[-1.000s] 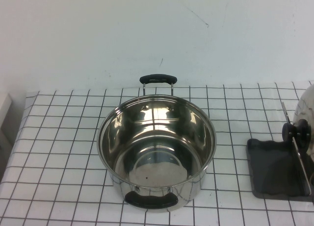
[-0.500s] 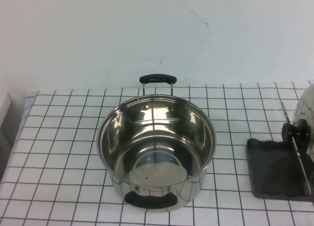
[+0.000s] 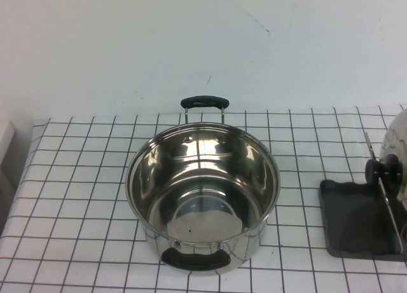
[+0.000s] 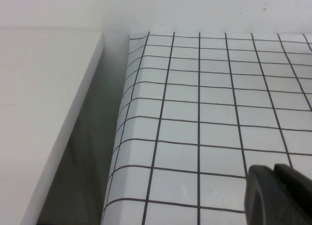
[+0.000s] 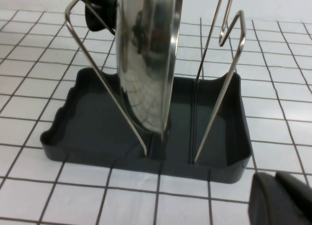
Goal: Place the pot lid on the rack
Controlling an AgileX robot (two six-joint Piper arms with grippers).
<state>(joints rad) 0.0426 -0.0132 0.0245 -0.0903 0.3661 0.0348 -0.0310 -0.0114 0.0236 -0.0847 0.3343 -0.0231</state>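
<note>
Just ahead of the right gripper [image 5: 282,198], whose jaws were closed on nothing, the pot lid [image 5: 146,59] stood on edge in the rack [image 5: 146,156], its rim in the tray's groove between the wire bars. It looked stiff, smooth and probably slippery on the dome; the black knob [image 5: 100,8] seemed the surest hold. Only the right wrist view showed this seating; from the high view the lid sat mostly out of frame. Farther off, the left gripper [image 4: 280,195] hung above the checked cloth [image 4: 204,103], well apart from the lid, closed and empty. The pot [image 3: 203,194] stood uncovered.
</note>
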